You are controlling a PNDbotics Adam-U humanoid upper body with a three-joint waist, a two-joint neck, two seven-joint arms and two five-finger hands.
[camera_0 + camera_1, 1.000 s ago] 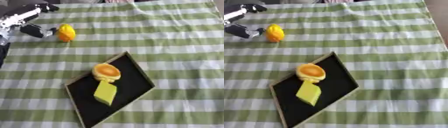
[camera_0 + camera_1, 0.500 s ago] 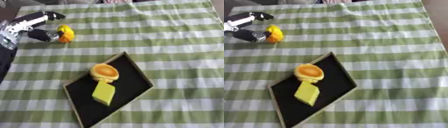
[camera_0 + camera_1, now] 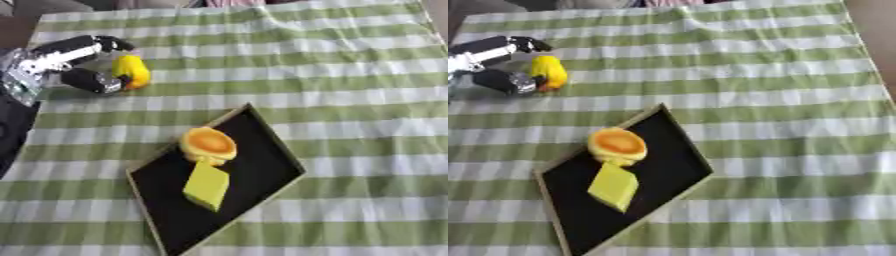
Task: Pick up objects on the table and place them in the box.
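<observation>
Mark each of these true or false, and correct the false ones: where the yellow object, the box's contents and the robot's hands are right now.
1. The left hand is at the yellow object on the tablecloth, fingers on either side of it. True.
2. The yellow object already lies inside the box. False: it is on the cloth, up and to the left of the black box.
3. The box holds two things, a round orange-topped item and a yellow block. True.
4. The round item and the yellow block lie far apart in opposite corners. False: they lie right next to each other.
5. The right hand is reaching into the box. False: no right hand shows in either view.
</observation>
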